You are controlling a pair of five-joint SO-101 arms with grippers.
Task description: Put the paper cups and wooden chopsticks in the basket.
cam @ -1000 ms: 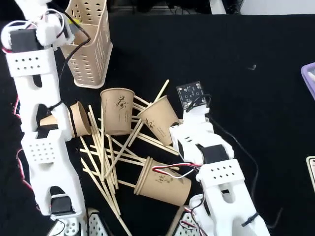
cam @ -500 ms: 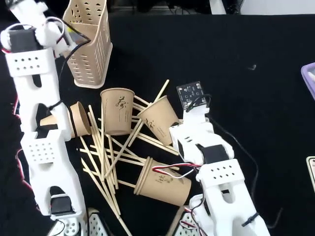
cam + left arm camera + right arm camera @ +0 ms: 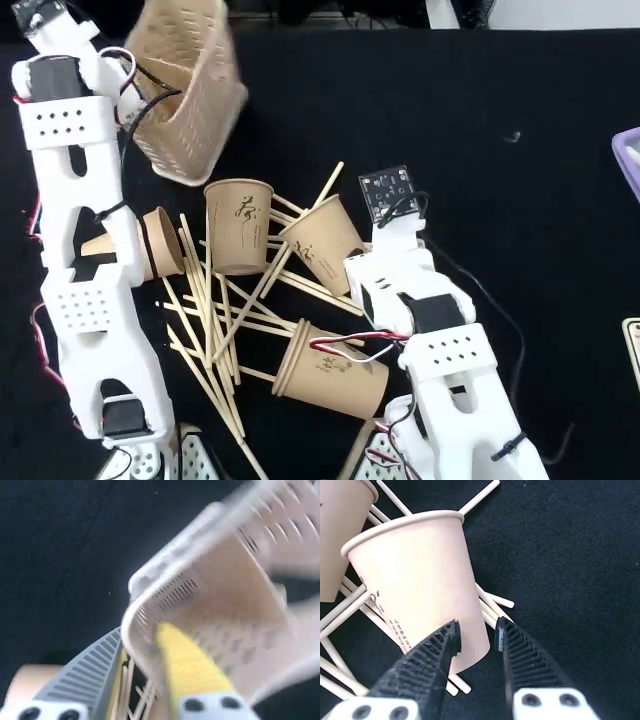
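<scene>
Notably, your left end effector [image 3: 140,633] was closed on the basket [image 3: 190,95], with its yellow finger inside the wall and the grey one outside. The basket was being turned on the far left of the bench [image 3: 520,220]. Your right end effector [image 3: 477,628] was parted only narrowly and held nothing, hovering over the base end of a paper cup [image 3: 415,575] lying on its side. Four paper cups [image 3: 238,225] lay on their sides among scattered wooden chopsticks [image 3: 215,320] between the two arms, outside the basket.
</scene>
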